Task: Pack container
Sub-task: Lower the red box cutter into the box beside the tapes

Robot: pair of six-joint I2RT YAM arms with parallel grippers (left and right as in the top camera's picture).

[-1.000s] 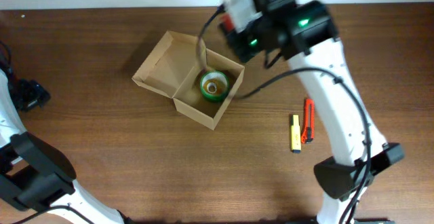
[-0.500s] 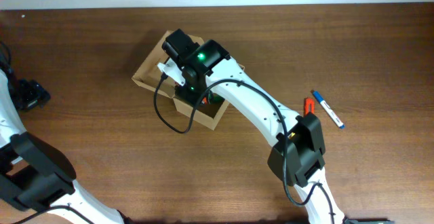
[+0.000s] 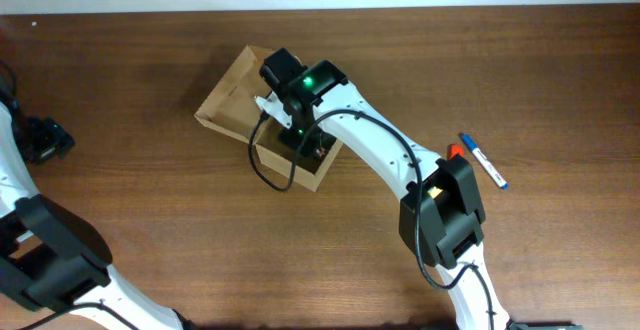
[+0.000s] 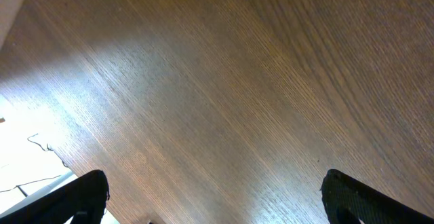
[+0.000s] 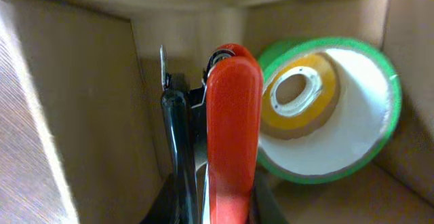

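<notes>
One box (image 3: 228, 95) was set open at the far middle of the table (image 3: 560, 70), flap toward the left arm's side. The right gripper (image 5: 217, 190) was seen inside it, clamped on an orange tool (image 5: 232, 108) whose long axis was aimed at the box floor, just beside a green tape roll (image 5: 325, 115). The left gripper (image 4: 213, 197) was held well apart over bare wood, jaws spread wide with nothing grasped.
</notes>
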